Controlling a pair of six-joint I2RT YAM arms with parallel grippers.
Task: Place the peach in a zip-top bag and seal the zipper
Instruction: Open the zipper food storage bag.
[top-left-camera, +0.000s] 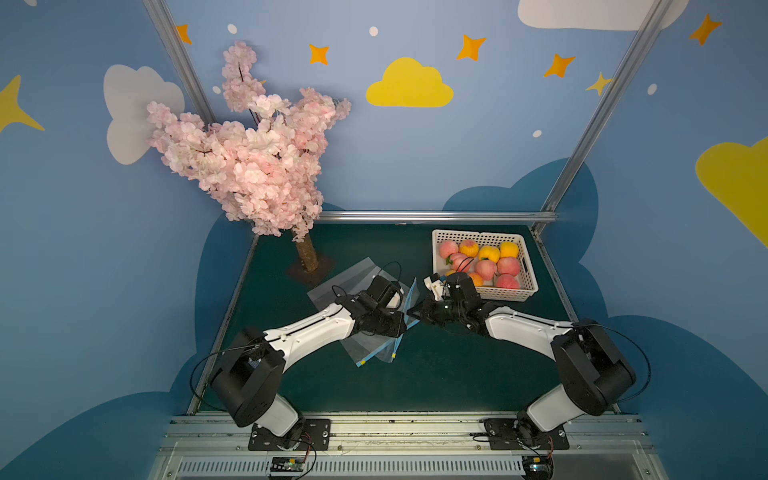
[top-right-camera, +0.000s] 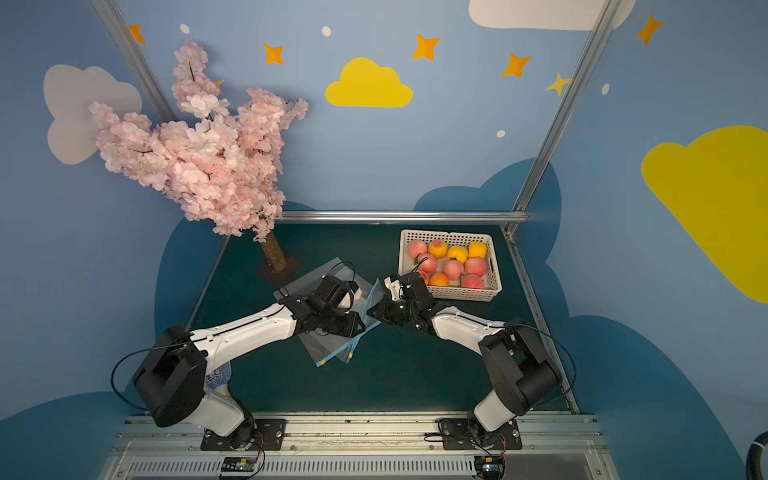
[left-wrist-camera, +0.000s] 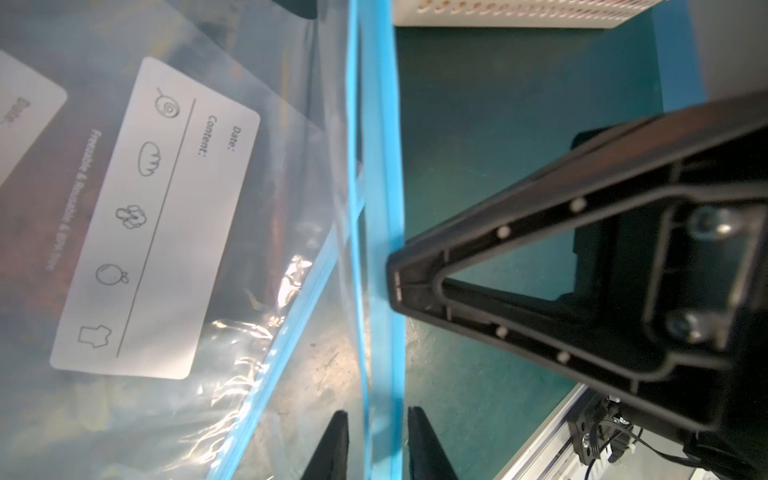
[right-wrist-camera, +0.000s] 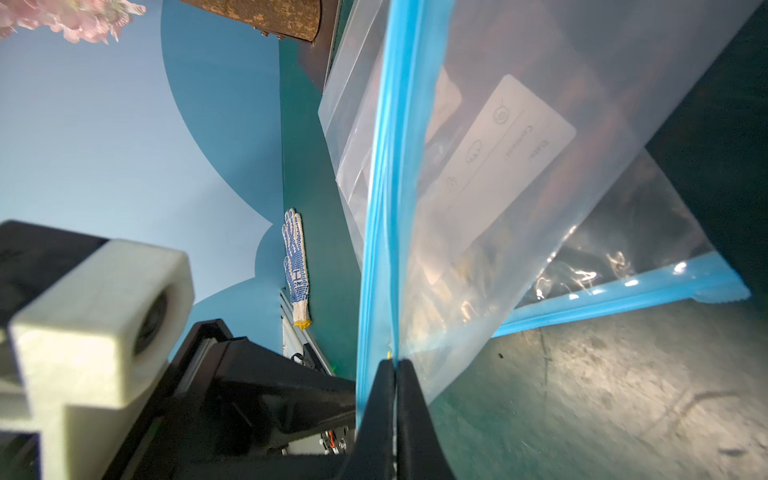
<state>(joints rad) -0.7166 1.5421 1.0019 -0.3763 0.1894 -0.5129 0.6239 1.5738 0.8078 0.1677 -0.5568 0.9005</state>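
Right wrist view has the right gripper (right-wrist-camera: 395, 365) pinching the bag (right-wrist-camera: 519, 187) by its blue edge, the left gripper (left-wrist-camera: 378, 413) slightly parted around it; held by one pinch, the slick edge could slip.

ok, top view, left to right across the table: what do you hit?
tree trunk → zip-top bags → peach basket

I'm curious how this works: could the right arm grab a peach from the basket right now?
Probably not yet. The basket sits close beside it, nothing between, but its fingers are shut on the bag's blue zipper edge; it would have to let go first.
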